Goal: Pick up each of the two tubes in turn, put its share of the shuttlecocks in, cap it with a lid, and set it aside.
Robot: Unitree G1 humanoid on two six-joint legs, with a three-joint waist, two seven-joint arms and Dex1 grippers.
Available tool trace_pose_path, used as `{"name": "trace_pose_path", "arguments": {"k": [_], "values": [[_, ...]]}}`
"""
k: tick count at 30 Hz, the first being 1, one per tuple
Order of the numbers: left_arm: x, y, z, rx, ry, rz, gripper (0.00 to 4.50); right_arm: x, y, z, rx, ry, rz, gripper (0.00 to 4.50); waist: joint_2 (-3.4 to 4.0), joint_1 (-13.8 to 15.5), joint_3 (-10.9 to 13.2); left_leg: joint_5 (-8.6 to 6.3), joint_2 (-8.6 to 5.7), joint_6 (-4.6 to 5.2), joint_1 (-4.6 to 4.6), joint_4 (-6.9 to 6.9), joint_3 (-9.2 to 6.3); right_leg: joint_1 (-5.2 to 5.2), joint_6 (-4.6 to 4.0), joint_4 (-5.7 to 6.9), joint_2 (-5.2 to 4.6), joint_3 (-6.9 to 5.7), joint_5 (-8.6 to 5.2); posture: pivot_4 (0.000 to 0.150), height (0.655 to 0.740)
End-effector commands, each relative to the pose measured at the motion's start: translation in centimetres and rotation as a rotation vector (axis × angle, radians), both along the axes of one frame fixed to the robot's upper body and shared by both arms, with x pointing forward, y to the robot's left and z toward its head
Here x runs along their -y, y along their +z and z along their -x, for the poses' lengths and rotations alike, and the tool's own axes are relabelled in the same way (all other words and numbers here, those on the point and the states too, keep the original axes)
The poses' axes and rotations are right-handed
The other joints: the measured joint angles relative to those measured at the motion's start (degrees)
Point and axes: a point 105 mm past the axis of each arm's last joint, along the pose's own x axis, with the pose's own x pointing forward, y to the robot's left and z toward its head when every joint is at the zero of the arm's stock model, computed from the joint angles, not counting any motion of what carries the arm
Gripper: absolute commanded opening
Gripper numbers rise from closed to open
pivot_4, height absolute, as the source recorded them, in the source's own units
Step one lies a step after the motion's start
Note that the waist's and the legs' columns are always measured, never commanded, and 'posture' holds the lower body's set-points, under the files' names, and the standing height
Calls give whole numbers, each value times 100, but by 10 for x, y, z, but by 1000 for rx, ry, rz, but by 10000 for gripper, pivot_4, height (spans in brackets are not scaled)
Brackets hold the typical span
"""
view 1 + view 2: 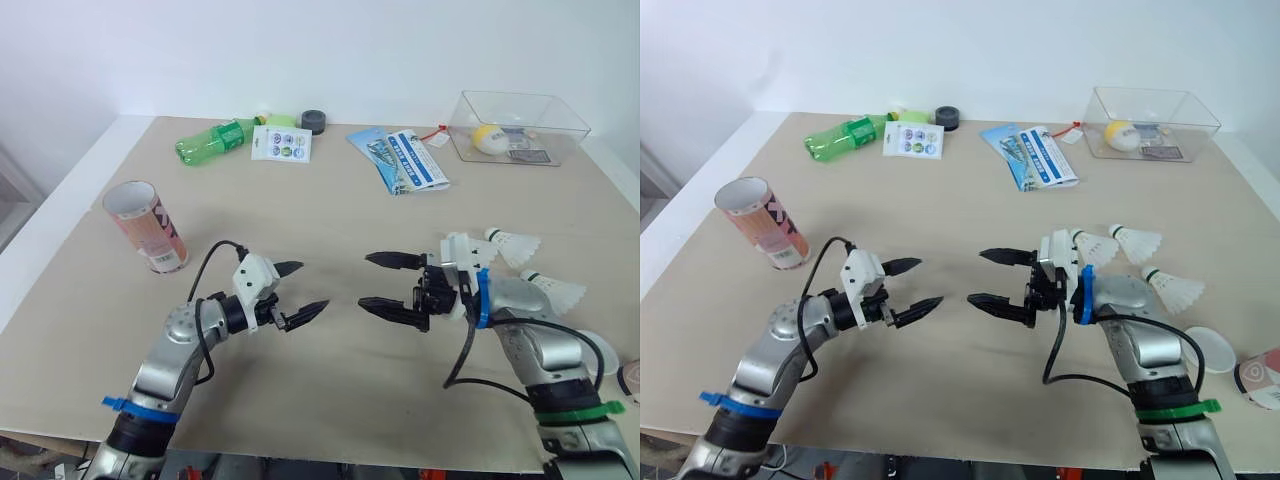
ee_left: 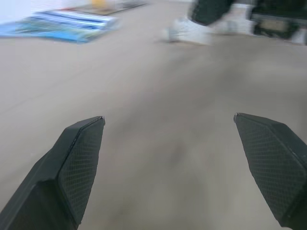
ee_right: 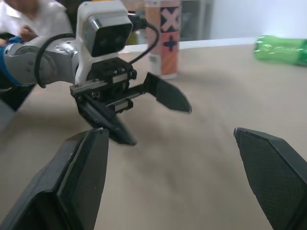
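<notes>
On the left side of the table (image 1: 330, 200), one tube (image 1: 146, 228) stands upright with its open mouth up, well apart from both arms. What seems to be the second tube (image 1: 1262, 380) is at the near right edge, only partly seen, with a white lid (image 1: 1206, 350) just beside it. Three shuttlecocks (image 1: 1137, 242) lie on the right, close to the right arm. Near the middle, the left gripper (image 1: 311, 287) and the right gripper (image 1: 365, 280) face each other low over the table, not touching. Each has its two fingers spread wide and holds nothing.

I judge that the task is not begun: no shuttlecock is in the standing tube. The tube is probably light, stiff cardboard but hollow, so a hard squeeze may dent it and a push near the top may tip it. Taking it around the middle of its wall seems safest. The shuttlecocks weigh almost nothing and their skirts are fragile, so it is better to pinch them at the round head. At the far side lie a green bottle (image 1: 215, 140), a booklet (image 1: 400, 158) and a clear box (image 1: 560, 110), which the task does not need.
</notes>
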Motion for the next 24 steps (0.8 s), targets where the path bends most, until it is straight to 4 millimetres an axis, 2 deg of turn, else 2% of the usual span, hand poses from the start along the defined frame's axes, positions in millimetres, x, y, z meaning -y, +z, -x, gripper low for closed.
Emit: {"name": "trace_pose_path", "arguments": {"k": [1, 9, 14, 19, 24], "values": [[-27, 17, 4, 46, 241, 61, 45000, -10, 9, -5, 32, 55, -22, 44652, -2, -23, 1, 0, -1, 0, 1, 0, -1, 1, 0, 1, 0, -1, 0, 1500, 7400], [-80, 15, 19, 17, 702, 155, 45000, -29, 6, 0, 24, 121, -25, 44652, -3, -36, 1, 13, 14, -13, 14, 6, -1, 1, 7, 4, 14, -5, 5, 1500, 7400], [-109, -7, 28, -41, 935, 142, 45000, -36, 8, -2, 45, 112, -29, 44652, -6, -41, 2, 25, 14, -22, 15, 9, 5, 0, -11, 3, 14, -2, 6, 1500, 7400], [-133, -19, 25, -95, 1028, 187, 45000, -42, 11, 0, 46, 107, -42, 44652, -7, -43, 2, 32, 14, -24, 14, 9, 5, -7, -18, 3, 14, -4, 15, 1500, 7400], [-157, -27, 10, -128, 1054, 203, 45000, -44, 8, 4, 50, 96, -28, 44652, -10, -41, 2, 33, 15, -25, 11, 7, 7, -11, -19, 3, 14, -5, 16, 1500, 7400]]}}
